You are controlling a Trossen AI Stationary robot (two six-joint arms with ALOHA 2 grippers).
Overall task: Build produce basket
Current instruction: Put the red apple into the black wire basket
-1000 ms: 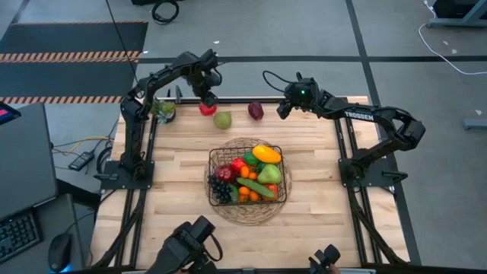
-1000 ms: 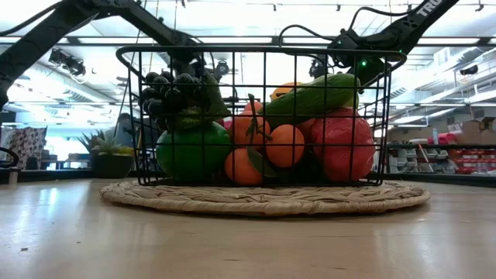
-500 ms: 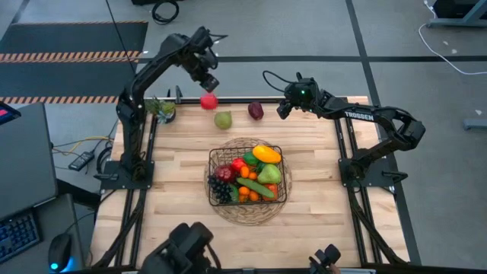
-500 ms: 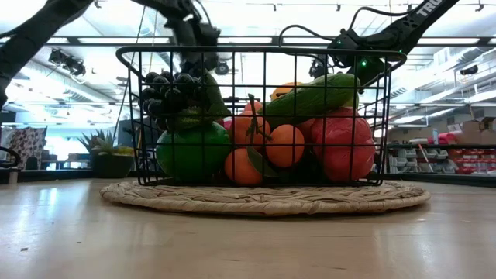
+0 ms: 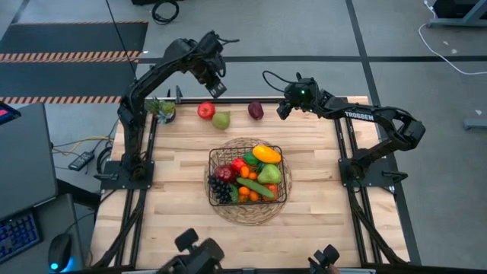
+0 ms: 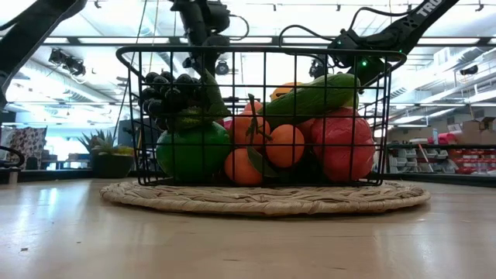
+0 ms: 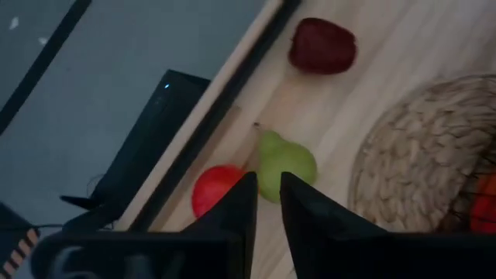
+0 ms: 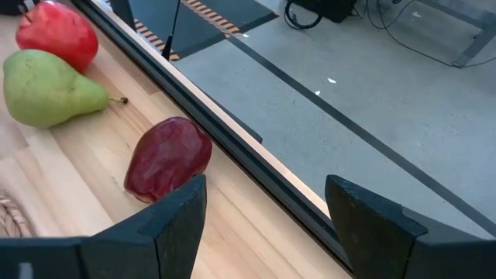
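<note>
From above, the basket (image 5: 246, 176) is seen on a round woven mat (image 5: 228, 209) in the middle of the desk (image 5: 167, 190), already piled with produce. Three pieces lie outside it, beyond the basket at the desk's far edge: a red apple (image 5: 205, 110), a green pear (image 5: 221, 120) touching it, and a dark red plum (image 5: 256, 110) a little apart. The left pincer (image 5: 215, 85) is raised above the far edge, beyond the apple, and nothing is held in it. The right pincer (image 5: 283, 109) is held just beside the plum.

From desk level, the basket (image 6: 252, 116) is seen full nearly to its rim, with a cucumber (image 6: 314, 97) and grapes (image 6: 172, 97) on top; any added piece would probably roll, so it should be set in a hollow.

In the left wrist view, the fingers (image 7: 246, 209) are almost pressed together and empty, with the pear (image 7: 285, 164) and apple (image 7: 215, 190) beyond them.

In the right wrist view, the fingers (image 8: 177, 217) are spread wide and empty, near the plum (image 8: 167, 158). The plum is judged light, hard and smooth, likely slippery; it would best be taken across its widest middle.
</note>
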